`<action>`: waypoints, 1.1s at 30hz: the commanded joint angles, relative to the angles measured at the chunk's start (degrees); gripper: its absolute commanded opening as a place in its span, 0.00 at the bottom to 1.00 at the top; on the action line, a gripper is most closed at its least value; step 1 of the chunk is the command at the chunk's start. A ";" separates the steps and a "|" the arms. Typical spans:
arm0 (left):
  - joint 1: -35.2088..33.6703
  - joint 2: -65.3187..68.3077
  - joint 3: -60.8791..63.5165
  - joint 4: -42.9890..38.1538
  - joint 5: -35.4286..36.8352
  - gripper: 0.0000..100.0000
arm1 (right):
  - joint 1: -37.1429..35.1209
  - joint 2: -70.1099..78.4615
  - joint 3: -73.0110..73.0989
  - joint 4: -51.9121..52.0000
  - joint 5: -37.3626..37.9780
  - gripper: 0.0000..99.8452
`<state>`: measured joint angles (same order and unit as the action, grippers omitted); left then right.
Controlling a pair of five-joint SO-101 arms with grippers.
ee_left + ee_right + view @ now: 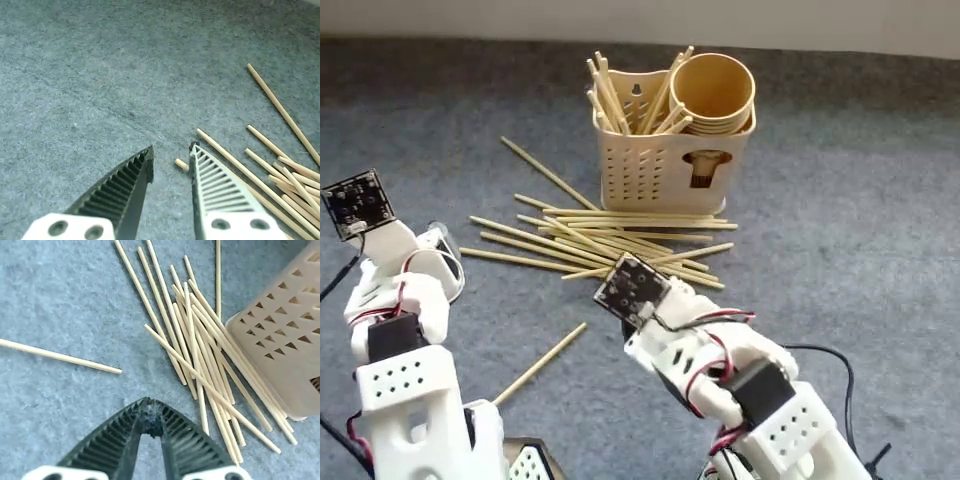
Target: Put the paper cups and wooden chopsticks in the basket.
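The cream basket (665,165) stands at the back of the table with stacked paper cups (715,95) and several chopsticks (615,95) in it. A pile of wooden chopsticks (610,245) lies on the grey cloth in front of it. My left gripper (171,150) is open and empty, low over the cloth at the pile's left end, with chopstick ends (280,170) beside one finger. My right gripper (150,405) is shut and empty, just short of the pile (200,355), with the basket (285,340) beyond.
One chopstick (540,365) lies apart between the two arms near the front. Another (545,172) lies slanted to the left of the basket. The one between the arms lies off to the side of my right gripper.
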<state>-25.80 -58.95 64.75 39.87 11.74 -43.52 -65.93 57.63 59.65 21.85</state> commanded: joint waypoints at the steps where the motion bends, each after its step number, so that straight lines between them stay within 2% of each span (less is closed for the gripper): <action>1: -1.63 -1.01 -0.48 -1.23 0.88 0.13 | -2.51 11.21 -8.66 0.22 -8.88 0.01; 8: -2.95 -1.01 -0.48 -1.32 0.97 0.13 | -7.34 32.13 -19.65 -0.04 -39.74 0.01; 15: -2.95 -1.01 -0.48 -1.32 0.97 0.13 | -7.52 48.13 -25.19 -2.51 -58.02 0.01; 18: -2.95 -1.01 -0.48 -1.32 0.97 0.13 | -7.69 52.00 -28.35 -2.24 -65.32 0.08; 23: -2.95 -1.01 -0.48 -1.32 0.97 0.13 | -9.10 55.96 -30.73 -2.51 -71.56 0.23; 33: -2.95 -1.01 -0.48 -1.32 0.97 0.13 | -16.75 68.18 -34.33 -5.14 -75.78 0.24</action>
<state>-28.44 -58.95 64.75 39.87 11.74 -58.55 1.23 27.03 56.57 -52.62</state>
